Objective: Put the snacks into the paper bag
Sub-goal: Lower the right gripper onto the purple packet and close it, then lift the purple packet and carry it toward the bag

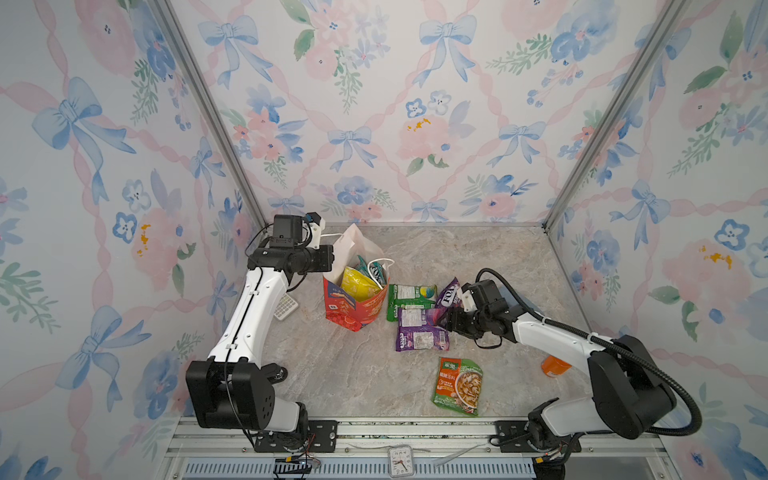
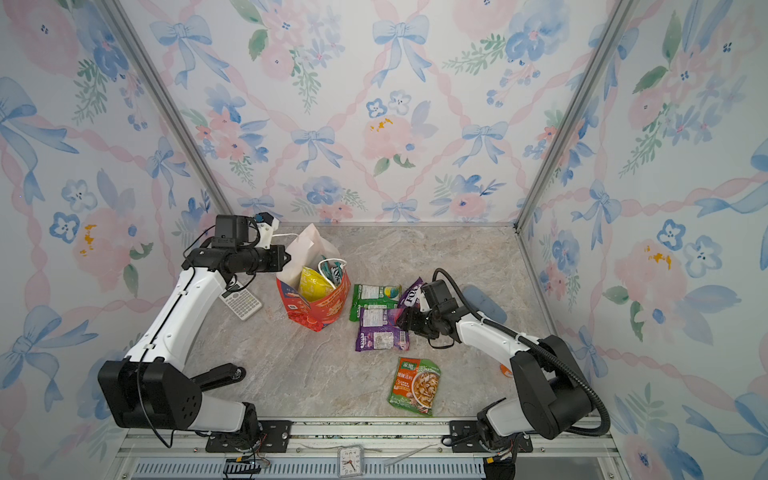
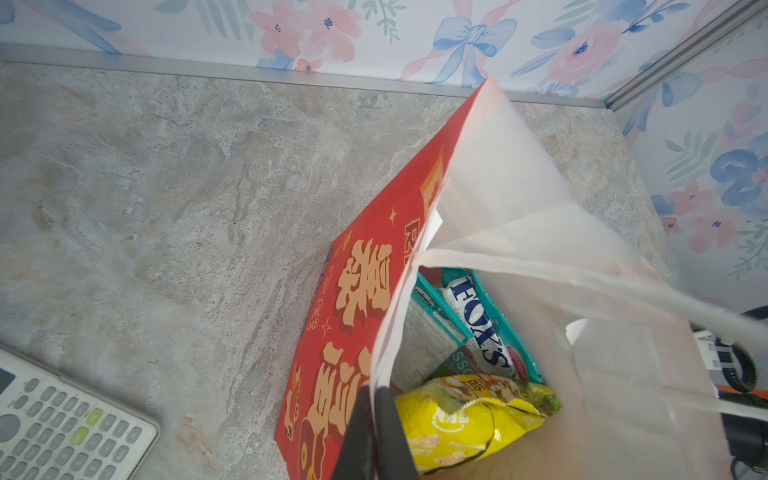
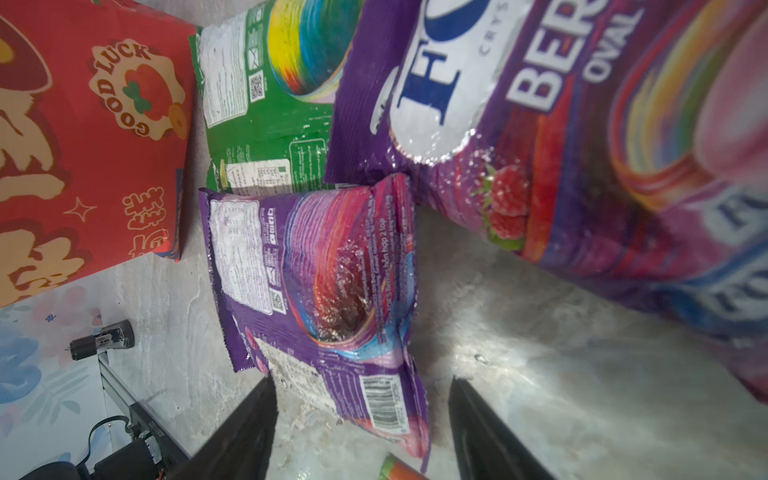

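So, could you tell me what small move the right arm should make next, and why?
Probably close the right gripper on the flat purple packet: its jaws stand open astride the packet's near end. The left gripper is shut on the rim of the paper bag, holding the mouth open, so the bag looks ready.

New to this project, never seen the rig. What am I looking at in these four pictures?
Two robot arms work at a table, each ending in a two-fingered pincer. Two pictures look down from overhead; two are shot from the arms' wrists. The left pincer is shut on the rim of the red paper bag; a yellow packet and a teal packet sit inside. The right pincer is open, straddling the edge of a purple packet lying flat. Also loose: a green packet, a purple Fox's packet and a green-and-orange packet. A calculator and an orange-capped bottle lie aside.
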`<action>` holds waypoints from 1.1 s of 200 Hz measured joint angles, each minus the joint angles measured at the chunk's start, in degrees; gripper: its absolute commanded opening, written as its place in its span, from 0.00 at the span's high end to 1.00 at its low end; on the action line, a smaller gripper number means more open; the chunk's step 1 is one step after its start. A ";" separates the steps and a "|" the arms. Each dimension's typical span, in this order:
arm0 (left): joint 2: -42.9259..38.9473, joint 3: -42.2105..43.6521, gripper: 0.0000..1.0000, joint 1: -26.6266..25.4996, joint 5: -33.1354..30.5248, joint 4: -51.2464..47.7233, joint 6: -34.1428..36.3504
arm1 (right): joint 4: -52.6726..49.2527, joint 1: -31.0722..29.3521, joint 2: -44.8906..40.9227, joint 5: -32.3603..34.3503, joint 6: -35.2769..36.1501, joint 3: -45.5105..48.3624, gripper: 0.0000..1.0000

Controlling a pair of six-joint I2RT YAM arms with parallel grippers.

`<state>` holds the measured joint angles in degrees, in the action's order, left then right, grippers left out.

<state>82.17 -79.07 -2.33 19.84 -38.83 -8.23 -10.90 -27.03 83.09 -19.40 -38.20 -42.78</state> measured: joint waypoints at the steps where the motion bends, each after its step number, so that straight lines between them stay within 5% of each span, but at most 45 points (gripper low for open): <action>1: 0.00 0.00 1.00 0.00 0.04 0.00 0.00 | 0.09 0.00 0.09 0.00 0.00 0.00 0.33; 85: 0.00 0.00 1.00 0.00 0.28 0.00 0.00 | 4.52 -0.09 5.86 -0.39 -1.22 0.35 0.43; 168: 0.00 0.00 1.00 0.00 0.50 0.00 0.00 | 7.10 -1.68 8.15 -1.64 -2.64 -0.61 0.92; 220: 0.00 0.00 1.00 0.04 0.52 0.00 0.00 | 3.78 -2.27 6.32 -1.44 -1.16 -3.80 1.00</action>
<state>82.17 -79.07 -2.28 20.36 -38.83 -8.23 -7.11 -29.30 89.41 -20.84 -39.35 -46.59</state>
